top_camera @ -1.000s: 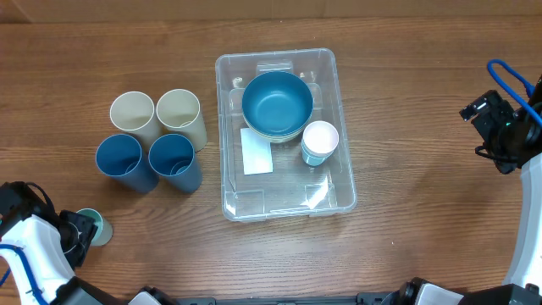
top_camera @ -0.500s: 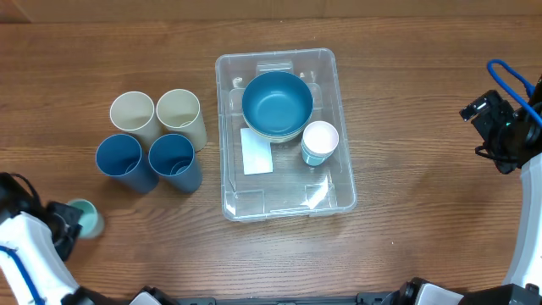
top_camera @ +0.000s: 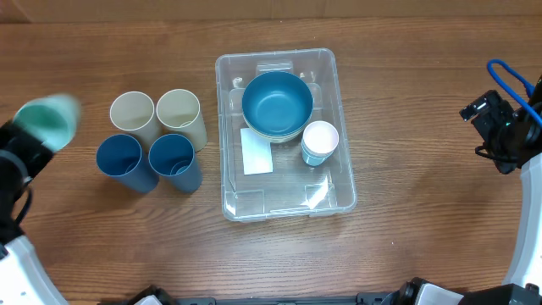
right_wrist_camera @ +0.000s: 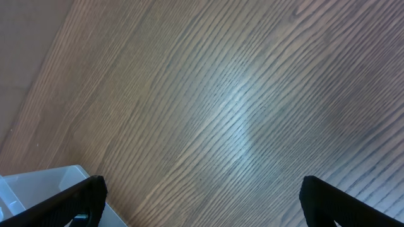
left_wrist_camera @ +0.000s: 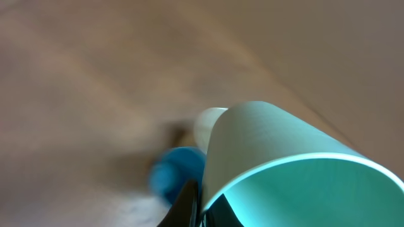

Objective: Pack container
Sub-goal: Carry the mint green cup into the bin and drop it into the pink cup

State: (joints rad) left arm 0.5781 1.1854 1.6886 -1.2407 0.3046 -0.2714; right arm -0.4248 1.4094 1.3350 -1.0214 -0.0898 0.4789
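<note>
One teal cup (top_camera: 47,121); left pincer (left_wrist_camera: 201,208) clamped.

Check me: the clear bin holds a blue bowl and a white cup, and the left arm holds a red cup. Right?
Not quite: the cup in the left gripper is mint green, not red, per the overhead view. The container does hold the blue bowl and white cup.

I've got the teal cup (left_wrist_camera: 284,164) here, smooth matt plastic; container (top_camera: 288,193) clear, glossy plastic; tabletop (top_camera: 423,102) grained wood.
</note>
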